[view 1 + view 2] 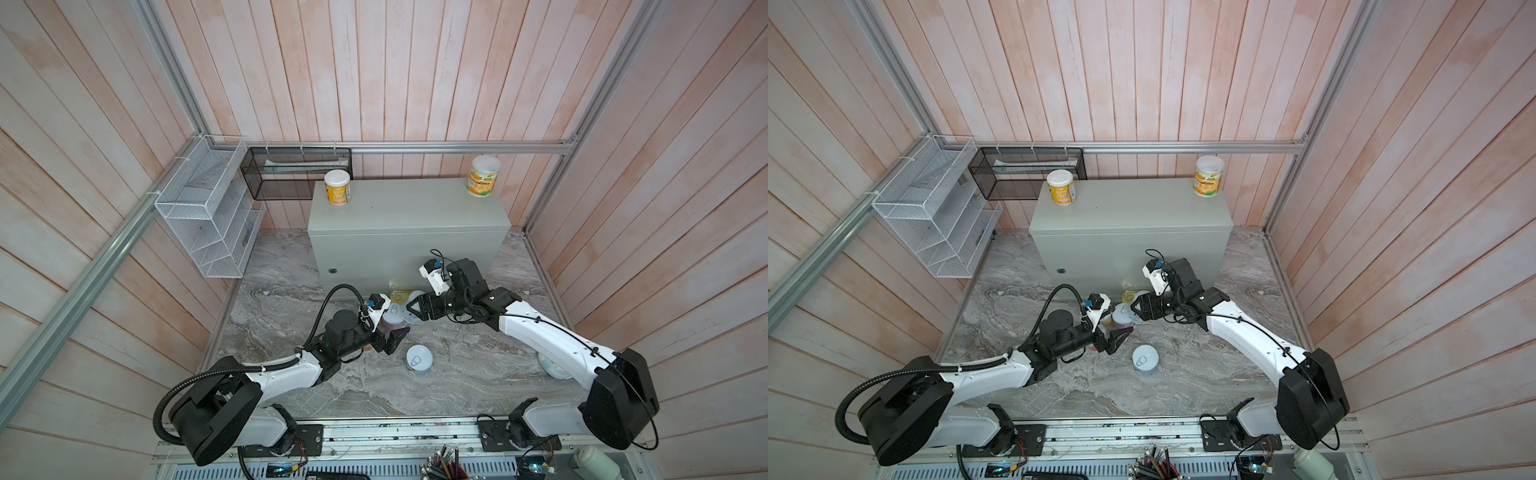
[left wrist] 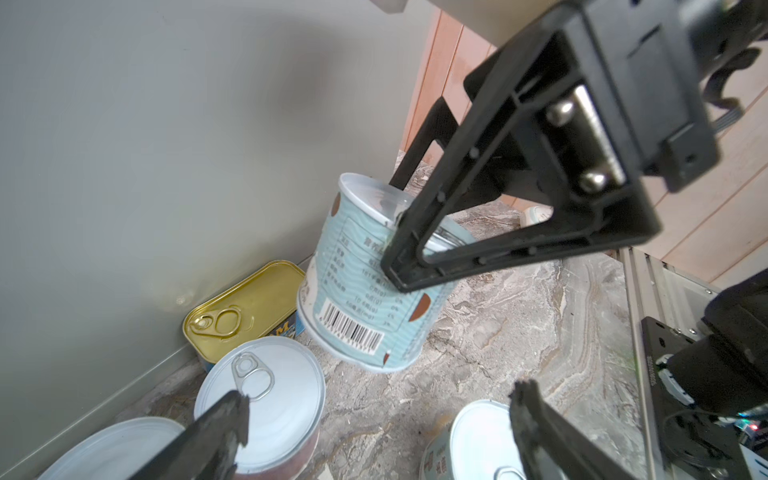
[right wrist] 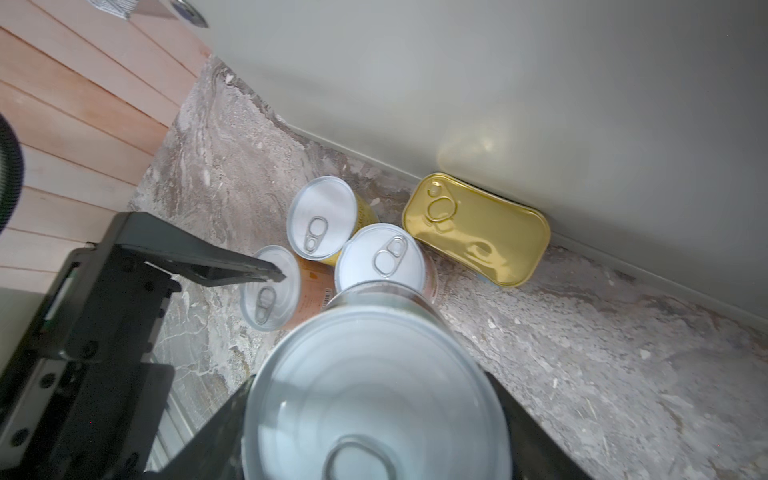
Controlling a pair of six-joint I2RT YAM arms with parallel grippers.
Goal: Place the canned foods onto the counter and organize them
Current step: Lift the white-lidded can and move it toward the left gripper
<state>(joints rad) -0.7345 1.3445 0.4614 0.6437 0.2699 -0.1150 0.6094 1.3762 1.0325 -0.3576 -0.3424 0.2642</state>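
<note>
My right gripper (image 1: 412,309) (image 3: 374,415) is shut on a pale blue can (image 2: 365,291), held tilted just above the marble in front of the counter (image 1: 407,224). Under it a gold-topped tin (image 3: 478,230) lies against the counter's front. Beside the tin stand a yellow can (image 3: 322,216), a pink can (image 3: 382,257) and an orange can (image 3: 272,286). My left gripper (image 1: 395,338) (image 2: 380,409) is open and empty, hovering between the pink can (image 2: 266,399) and a standing pale blue can (image 1: 419,360). Two yellow-labelled cans (image 1: 337,187) (image 1: 484,175) stand on the counter's back corners.
Another can (image 1: 550,365) lies on the marble, half hidden behind my right arm. A white mesh basket (image 1: 208,216) and a black one (image 1: 291,174) hang on the left walls. The two grippers are close together over the can cluster.
</note>
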